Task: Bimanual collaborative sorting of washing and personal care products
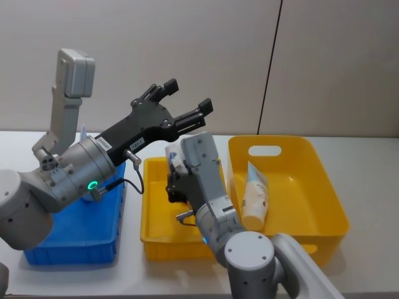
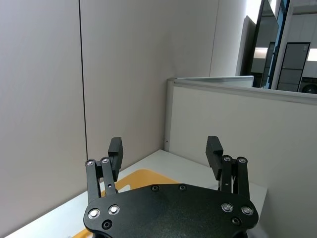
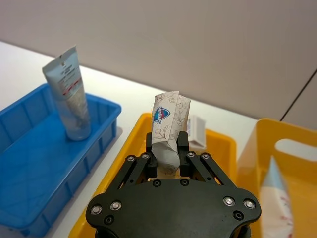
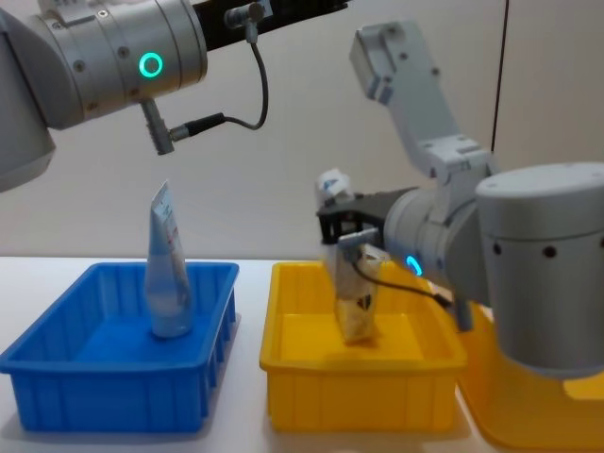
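Yellow walls of the middle bin [image 4: 359, 382] stand below the right gripper [image 3: 167, 154], clamped on a cream patterned pouch [image 3: 167, 124] above another pack [image 4: 356, 307], while the left gripper [image 1: 181, 103] hangs wide apart and empty high up to the right of the blue bin [image 4: 113, 363], where a pale-blue tube [image 4: 167, 269] stands at far left.

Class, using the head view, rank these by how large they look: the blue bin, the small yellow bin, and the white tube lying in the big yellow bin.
1. Blue bin and small yellow bin: too arm-covered to separate.
2. White tube: clearly smallest.
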Controlling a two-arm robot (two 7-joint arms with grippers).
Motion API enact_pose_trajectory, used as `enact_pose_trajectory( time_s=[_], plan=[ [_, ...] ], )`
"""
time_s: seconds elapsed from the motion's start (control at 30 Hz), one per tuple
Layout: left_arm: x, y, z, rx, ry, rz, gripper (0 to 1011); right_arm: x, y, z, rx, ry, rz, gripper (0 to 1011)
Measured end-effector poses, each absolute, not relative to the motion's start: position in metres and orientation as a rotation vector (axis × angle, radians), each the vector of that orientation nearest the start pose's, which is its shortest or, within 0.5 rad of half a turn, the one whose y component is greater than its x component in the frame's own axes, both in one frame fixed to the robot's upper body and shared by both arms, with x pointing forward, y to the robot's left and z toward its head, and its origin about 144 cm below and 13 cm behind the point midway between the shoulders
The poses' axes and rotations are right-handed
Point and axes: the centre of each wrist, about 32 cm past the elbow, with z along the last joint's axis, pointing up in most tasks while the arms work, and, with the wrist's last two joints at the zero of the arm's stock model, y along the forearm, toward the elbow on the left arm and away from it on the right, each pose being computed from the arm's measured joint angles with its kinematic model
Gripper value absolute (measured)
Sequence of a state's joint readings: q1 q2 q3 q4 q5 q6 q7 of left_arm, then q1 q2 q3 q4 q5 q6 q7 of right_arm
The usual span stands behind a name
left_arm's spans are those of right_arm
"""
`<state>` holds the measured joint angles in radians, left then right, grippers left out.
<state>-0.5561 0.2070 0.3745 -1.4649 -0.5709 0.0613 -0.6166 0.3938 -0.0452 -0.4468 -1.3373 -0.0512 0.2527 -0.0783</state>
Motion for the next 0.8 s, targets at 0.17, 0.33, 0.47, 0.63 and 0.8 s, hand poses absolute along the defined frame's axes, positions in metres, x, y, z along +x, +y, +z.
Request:
enact_pose_trajectory(
  time_s=[0.17, 0.33, 0.47, 0.63, 0.8],
  plan=[
    [0.574, 0.179, 1.303, -0.319, -0.114, 0.549, 1001, 0.531, -0.079, 1.220, -0.171, -0.141, -1.267, 206],
    [0.574, 0.179, 1.304, -0.320, -0.114, 0.549, 1001, 0.526, -0.087, 1.229, -0.153, -0.165, -1.303, 206],
    [0.574, 0.179, 1.304, -0.320, -0.114, 0.548, 1001, 0.523, -0.094, 1.236, -0.141, -0.177, -1.329, 208],
    [0.574, 0.179, 1.304, -0.319, -0.114, 0.549, 1001, 0.520, -0.103, 1.242, -0.133, -0.186, -1.357, 208],
    [0.574, 0.179, 1.303, -0.319, -0.114, 0.549, 1001, 0.517, -0.114, 1.247, -0.128, -0.193, -1.388, 206]
  ],
)
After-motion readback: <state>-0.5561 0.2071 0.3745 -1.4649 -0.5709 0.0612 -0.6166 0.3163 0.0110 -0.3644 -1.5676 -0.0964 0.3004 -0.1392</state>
